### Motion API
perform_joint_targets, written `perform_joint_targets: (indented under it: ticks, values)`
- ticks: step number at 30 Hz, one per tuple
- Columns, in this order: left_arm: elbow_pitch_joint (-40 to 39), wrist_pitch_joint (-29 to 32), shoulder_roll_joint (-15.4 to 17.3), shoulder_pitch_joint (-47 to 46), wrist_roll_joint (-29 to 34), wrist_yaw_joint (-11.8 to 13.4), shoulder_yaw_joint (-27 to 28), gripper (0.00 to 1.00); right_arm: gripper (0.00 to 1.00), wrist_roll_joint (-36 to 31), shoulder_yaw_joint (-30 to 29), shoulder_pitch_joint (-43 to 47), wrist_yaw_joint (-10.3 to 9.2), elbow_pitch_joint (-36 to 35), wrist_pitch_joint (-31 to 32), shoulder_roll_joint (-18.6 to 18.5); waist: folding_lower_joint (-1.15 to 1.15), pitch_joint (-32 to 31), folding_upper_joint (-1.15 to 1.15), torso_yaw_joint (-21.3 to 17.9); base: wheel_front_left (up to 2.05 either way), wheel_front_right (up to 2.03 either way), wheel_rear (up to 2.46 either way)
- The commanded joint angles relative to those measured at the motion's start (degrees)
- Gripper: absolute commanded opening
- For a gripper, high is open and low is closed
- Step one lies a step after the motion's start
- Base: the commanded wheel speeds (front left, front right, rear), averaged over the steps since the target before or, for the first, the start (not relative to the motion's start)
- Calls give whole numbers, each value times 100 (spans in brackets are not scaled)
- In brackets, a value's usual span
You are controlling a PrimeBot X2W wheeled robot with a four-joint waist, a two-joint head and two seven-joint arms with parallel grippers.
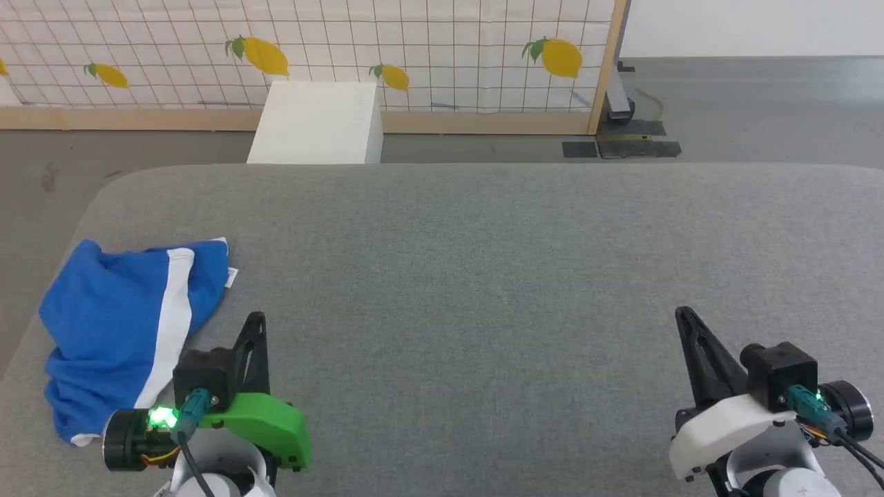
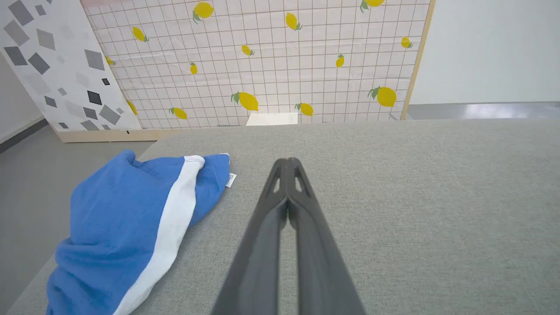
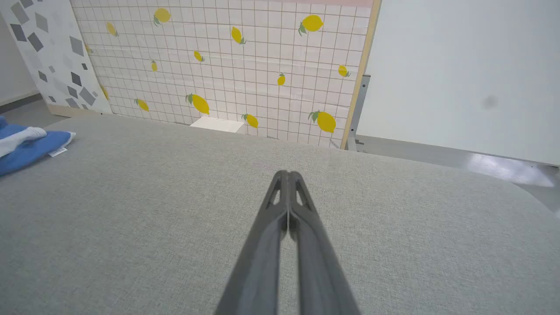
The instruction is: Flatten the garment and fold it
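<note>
The garment [image 1: 110, 324] lies bunched at the left end of the grey padded surface, bright blue with a broad white stripe [image 1: 171, 317] and a small white label tag [image 1: 232, 277] at its far right corner. In the left wrist view the garment [image 2: 118, 236] sits left of my fingers. My left gripper [image 1: 257, 319] is shut and empty, hovering just right of the garment's near edge. My right gripper [image 1: 684, 314] is shut and empty, far off at the lower right. The right wrist view catches the garment [image 3: 26, 146] at its left edge.
The grey padded surface [image 1: 483, 276] stretches wide between the two grippers. Behind it stands a white box [image 1: 314, 124] on the floor, against a tiled wall panel with lemons [image 1: 414, 48]. The surface's left edge [image 1: 41, 304] runs close beside the garment.
</note>
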Motion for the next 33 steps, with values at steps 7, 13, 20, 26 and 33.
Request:
perform_joint_targets:
  ticks: [7,13,20,26,33]
  values:
    - [-16,8,-27,65,72,37,17,0,0,-36,10,-89,-11,-29,1,11,0,0,0,0,0,0,0]
    - [-16,8,-27,65,72,37,17,0,0,-36,10,-89,-11,-29,1,11,0,0,0,0,0,0,0]
    - [-16,8,-27,65,72,37,17,0,0,-36,10,-89,-11,-29,1,11,0,0,0,0,0,0,0]
    - [-16,8,-27,65,72,37,17,0,0,-36,10,-89,-11,-29,1,11,0,0,0,0,0,0,0]
    - [-16,8,-27,65,72,37,17,0,0,-36,10,-89,-11,-29,1,11,0,0,0,0,0,0,0]
